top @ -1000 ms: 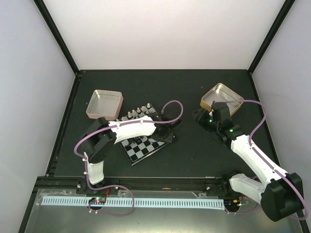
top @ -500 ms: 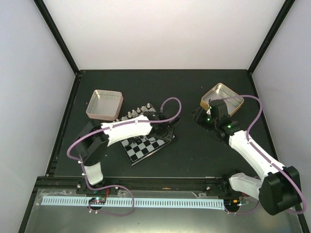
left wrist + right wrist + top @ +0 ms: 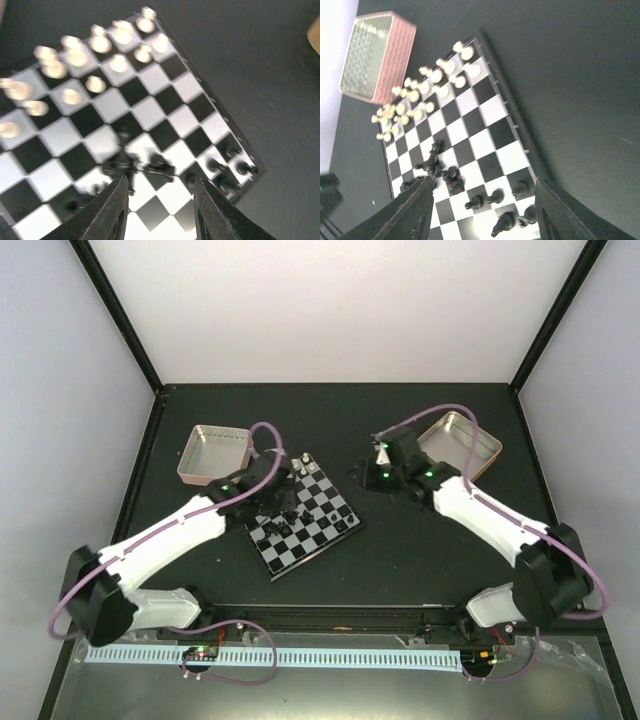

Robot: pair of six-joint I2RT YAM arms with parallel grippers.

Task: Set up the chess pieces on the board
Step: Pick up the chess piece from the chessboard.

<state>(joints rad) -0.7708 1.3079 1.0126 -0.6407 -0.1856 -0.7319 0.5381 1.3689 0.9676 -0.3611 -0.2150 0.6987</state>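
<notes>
The board [image 3: 318,508] lies tilted between the two arms. Pale chess pieces [image 3: 75,55] crowd its far-left edge. Black chess pieces [image 3: 155,165] sit near its near-right corner, some upright along the edge and some toppled in a clump [image 3: 445,172]. My left gripper [image 3: 272,470] hovers over the board's far-left side. In the left wrist view it [image 3: 162,215] is open with nothing held between its fingers. My right gripper [image 3: 384,464] hangs just right of the board. In the right wrist view it [image 3: 485,215] stands open and empty above the black pieces.
A pink tin [image 3: 215,453] stands right behind the board's far-left corner, close to my left wrist, and shows in the right wrist view [image 3: 380,55]. A gold tin [image 3: 460,443] sits at the back right behind my right arm. Pale walls frame the table.
My left arm has pulled back from the board's right side to its far-left edge and its jaws have parted. My right arm has swung left from the gold tin toward the board.
</notes>
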